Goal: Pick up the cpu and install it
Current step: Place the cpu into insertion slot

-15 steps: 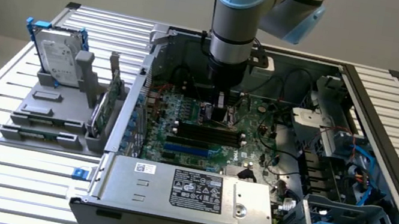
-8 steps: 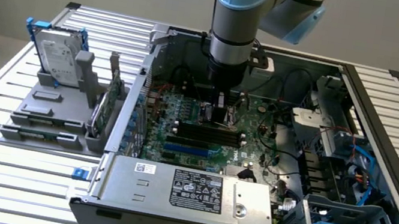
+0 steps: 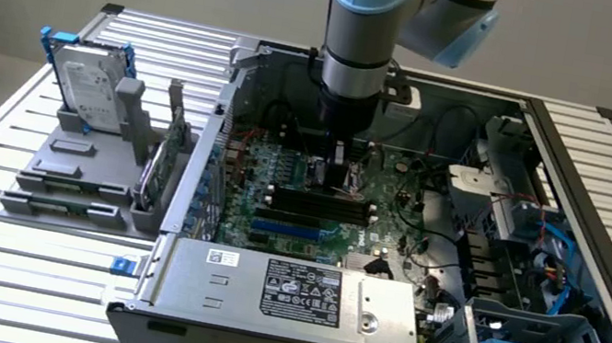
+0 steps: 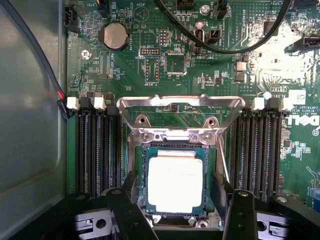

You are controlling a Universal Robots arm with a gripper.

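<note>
The cpu (image 4: 175, 182), a small square chip with a pale silvery top, lies flat in the dark socket of the green board (image 4: 165, 55). The socket's metal frame (image 4: 180, 102) stands lifted behind it. My gripper (image 4: 180, 197) hovers just over the chip, open. One dark finger (image 4: 125, 210) is on each side of the chip, clear of its edges and holding nothing. In the exterior view the arm reaches straight down into the open computer case, with the gripper (image 3: 337, 175) low over the middle of the board; the cpu is hidden beneath it.
Black memory slots (image 4: 95, 150) flank the socket on both sides. Black cables (image 4: 210, 42) arc over the board behind it. Outside the case, on the exterior view's left, a silver hard drive (image 3: 90, 84) stands in a grey holder (image 3: 74, 179). A metal power supply box (image 3: 286, 291) fills the case's near side.
</note>
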